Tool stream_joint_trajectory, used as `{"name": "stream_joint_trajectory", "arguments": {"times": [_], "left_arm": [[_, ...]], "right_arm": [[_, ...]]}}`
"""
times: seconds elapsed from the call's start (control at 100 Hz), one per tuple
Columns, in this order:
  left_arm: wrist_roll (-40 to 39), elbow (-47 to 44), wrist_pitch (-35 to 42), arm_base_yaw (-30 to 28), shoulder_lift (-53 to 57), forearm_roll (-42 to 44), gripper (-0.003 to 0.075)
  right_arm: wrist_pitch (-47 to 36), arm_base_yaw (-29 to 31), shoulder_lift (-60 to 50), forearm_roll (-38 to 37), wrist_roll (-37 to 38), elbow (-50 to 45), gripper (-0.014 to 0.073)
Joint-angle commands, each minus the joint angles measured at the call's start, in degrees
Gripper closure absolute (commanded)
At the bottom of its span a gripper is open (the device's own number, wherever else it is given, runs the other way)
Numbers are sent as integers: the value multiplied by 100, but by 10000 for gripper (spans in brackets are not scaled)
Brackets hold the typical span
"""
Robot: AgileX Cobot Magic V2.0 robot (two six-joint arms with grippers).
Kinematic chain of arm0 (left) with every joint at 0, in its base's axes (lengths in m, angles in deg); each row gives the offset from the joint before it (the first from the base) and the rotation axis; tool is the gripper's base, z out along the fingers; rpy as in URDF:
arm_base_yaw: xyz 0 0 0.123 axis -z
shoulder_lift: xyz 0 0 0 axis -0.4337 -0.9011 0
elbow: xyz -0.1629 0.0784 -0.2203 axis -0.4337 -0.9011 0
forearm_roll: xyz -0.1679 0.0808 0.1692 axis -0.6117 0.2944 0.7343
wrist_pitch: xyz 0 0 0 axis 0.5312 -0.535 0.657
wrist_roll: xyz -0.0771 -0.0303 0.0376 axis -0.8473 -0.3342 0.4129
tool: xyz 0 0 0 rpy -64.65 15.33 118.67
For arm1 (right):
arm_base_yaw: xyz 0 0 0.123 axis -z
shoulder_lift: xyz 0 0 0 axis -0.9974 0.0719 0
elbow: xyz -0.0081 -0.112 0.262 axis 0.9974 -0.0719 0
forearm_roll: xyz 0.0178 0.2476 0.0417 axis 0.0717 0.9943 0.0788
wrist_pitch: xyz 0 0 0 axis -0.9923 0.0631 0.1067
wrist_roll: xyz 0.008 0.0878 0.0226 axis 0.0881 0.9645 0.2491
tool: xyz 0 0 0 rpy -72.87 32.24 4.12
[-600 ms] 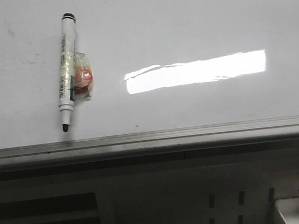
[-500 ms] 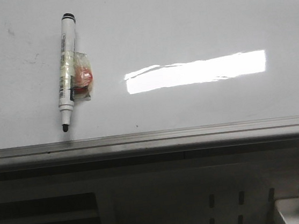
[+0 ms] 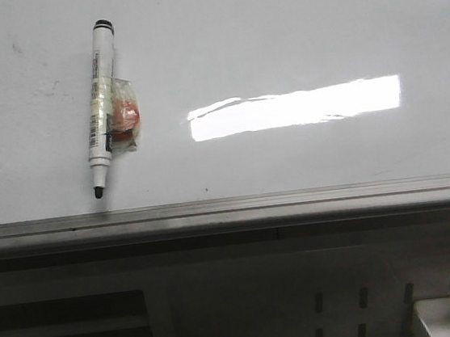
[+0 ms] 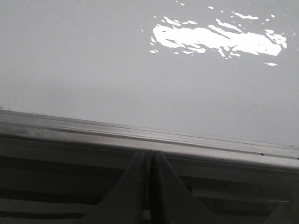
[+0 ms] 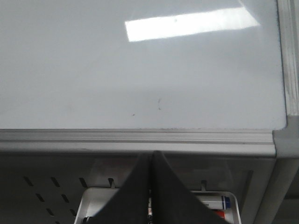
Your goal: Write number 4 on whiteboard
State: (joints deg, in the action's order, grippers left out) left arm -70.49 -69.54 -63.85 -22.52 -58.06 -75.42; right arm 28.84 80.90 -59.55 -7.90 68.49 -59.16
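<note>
The whiteboard [image 3: 275,33] is presented as a smooth, glossy white surface on which a bright rectangular light glare [image 3: 295,107] is mirrored. Its edge rail [image 3: 230,209] is seen as brushed grey metal with a dull sheen and fine lengthwise grooves. The marker [image 3: 100,105] is shown with a smooth white plastic barrel, black plastic ends and a printed label. A crinkled, transparent wrap [image 3: 126,116] is seen beside it. The perforated panel [image 3: 362,299] appears matt grey. The gripper fingers [image 5: 166,191] appear matt dark plastic.
</note>
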Motion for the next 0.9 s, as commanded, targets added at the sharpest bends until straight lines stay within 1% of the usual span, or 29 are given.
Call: {"name": "stream_joint_trajectory", "arguments": {"times": [0.0,0.43,0.54,0.59,0.64,0.69,0.74,0.76,0.82,0.89], "left_arm": [[18,-194,181,-25,144,-73,741],[18,-194,181,-25,144,-73,741],[18,-194,207,-25,144,210,741],[7,-194,334,-25,144,-176,741],[-36,-194,544,-25,144,-1008,741],[-34,-194,719,-25,144,-2354,741],[-23,-194,812,-25,144,-3372,741],[-23,-194,841,-25,144,-3608,741],[-23,-194,933,-25,144,-3926,741],[-23,-194,1034,-25,144,-4319,741]], "right_arm": [[-111,10,-90,-71,-25,-132,659],[-123,10,-90,-71,-25,-132,659],[-302,10,-90,-71,-25,-132,659],[-638,10,-90,-71,-25,-132,659],[-1111,10,-90,63,-25,-132,659],[-1584,10,-90,452,-25,-132,659],[-2030,10,-90,1029,-25,-132,659],[-2199,10,-90,1166,-25,-132,659],[-2591,10,-90,1733,-25,-132,659],[-2784,10,-90,2250,-25,-132,659]]}}
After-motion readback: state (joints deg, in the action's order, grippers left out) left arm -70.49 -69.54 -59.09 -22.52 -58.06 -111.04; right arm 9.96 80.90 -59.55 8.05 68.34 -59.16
